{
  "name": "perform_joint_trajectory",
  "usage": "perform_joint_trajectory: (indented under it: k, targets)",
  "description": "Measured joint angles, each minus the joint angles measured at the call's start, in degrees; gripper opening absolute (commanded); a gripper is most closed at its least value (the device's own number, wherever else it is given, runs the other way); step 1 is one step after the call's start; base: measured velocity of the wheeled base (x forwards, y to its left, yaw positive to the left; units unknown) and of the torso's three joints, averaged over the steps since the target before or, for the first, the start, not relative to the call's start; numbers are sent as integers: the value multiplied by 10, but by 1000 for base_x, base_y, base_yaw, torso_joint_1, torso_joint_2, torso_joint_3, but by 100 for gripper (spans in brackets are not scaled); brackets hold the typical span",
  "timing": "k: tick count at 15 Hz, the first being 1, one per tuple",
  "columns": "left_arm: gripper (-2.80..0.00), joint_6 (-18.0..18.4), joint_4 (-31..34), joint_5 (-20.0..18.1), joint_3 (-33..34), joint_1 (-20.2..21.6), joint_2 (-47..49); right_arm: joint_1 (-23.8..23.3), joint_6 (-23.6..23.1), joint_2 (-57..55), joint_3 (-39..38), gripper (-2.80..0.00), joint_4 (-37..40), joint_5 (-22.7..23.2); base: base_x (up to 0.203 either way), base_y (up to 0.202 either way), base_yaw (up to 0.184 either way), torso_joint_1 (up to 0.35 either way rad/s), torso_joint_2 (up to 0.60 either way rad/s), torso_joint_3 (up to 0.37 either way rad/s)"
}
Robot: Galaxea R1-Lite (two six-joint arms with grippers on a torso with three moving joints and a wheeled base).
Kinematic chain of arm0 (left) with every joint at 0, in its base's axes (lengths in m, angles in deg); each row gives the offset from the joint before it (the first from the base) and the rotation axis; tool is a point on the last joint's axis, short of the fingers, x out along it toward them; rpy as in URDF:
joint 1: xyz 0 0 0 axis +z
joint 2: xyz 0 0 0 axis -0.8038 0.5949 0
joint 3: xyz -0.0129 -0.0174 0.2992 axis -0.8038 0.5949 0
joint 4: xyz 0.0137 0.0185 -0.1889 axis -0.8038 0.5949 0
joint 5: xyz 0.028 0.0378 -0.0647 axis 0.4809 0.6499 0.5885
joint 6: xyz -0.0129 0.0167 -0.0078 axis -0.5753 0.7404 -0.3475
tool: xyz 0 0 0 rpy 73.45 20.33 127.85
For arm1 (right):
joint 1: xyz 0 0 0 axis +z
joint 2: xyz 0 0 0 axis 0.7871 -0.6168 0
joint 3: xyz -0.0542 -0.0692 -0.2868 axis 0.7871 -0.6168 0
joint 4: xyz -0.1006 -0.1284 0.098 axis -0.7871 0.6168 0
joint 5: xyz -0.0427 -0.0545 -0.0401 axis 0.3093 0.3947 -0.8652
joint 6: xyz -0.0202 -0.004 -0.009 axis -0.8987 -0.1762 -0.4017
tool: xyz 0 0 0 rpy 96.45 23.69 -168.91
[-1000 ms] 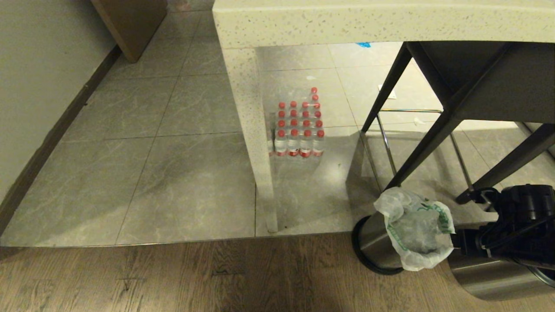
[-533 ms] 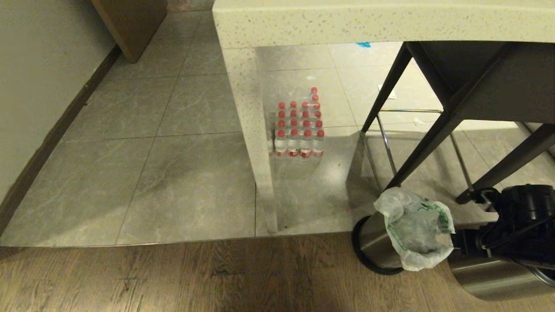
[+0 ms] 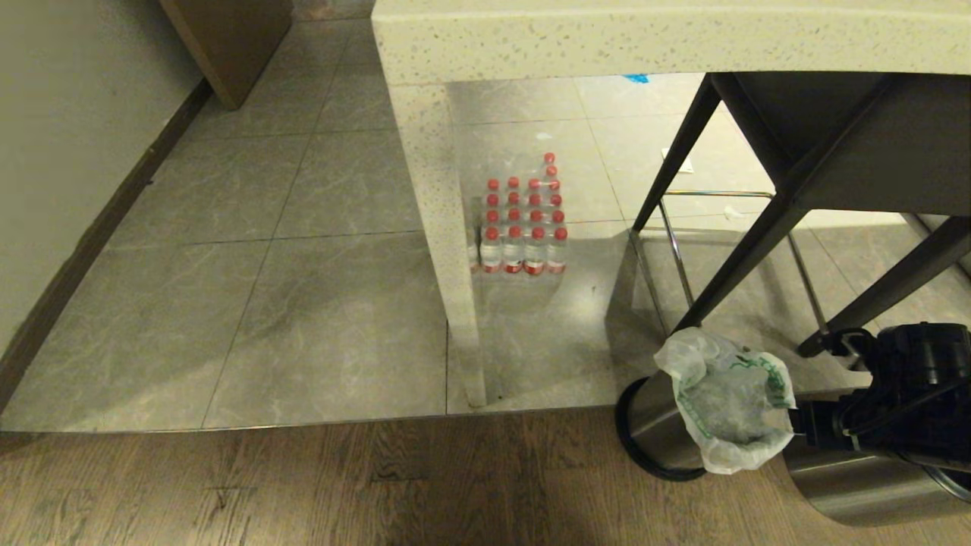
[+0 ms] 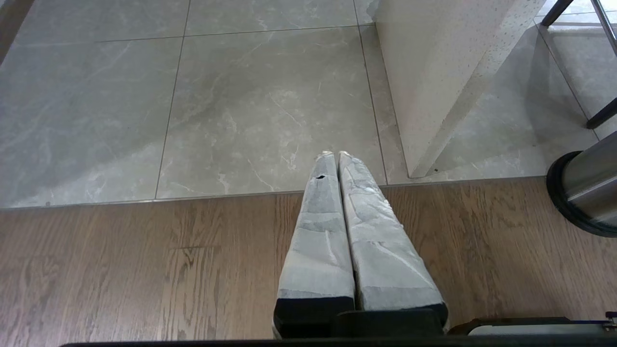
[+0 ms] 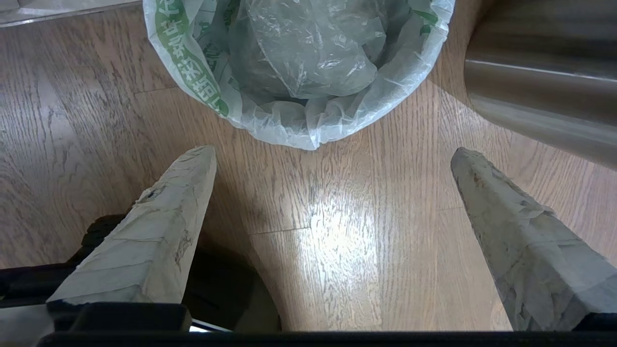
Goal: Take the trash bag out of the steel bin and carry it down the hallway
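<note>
Taped grey fingers of the left gripper (image 4: 332, 155) press together, empty, over the floor seam. At head view's 4 o'clock, the right gripper (image 5: 332, 154) gapes wide beside the trash bag (image 3: 728, 406) lining the steel bin (image 3: 652, 425).

The floor (image 3: 227, 318) is grey marbled tile farther out and brown wood plank nearer the robot, meeting along a straight seam. On the tile stands a shrink-wrapped pack of red-capped water bottles (image 3: 523, 220), beside the speckled stone leg (image 3: 447, 250) of the surface. The steel bin (image 3: 660, 425) stands where tile meets wood, the trash bag (image 3: 728, 402) lining it. Dark stool legs (image 3: 728, 258) rest on the tile.
</note>
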Motion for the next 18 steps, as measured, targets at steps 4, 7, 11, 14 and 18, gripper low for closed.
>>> perform_joint_trajectory:
  k: [4,7,11,14,18]
  targets:
    - [-280,0,0,0,0,0,0,1,0,0,0,0,0,0,0,0,0,0,0,0]
    - [-280,0,0,0,0,0,0,0,0,0,0,0,0,0,0,0,0,0,0,0]
    - [-280,0,0,0,0,0,0,0,0,0,0,0,0,0,0,0,0,0,0,0]
    - [-280,0,0,0,0,0,0,1,0,0,0,0,0,0,0,0,0,0,0,0]
    - [-280,0,0,0,0,0,0,0,0,0,0,0,0,0,0,0,0,0,0,0]
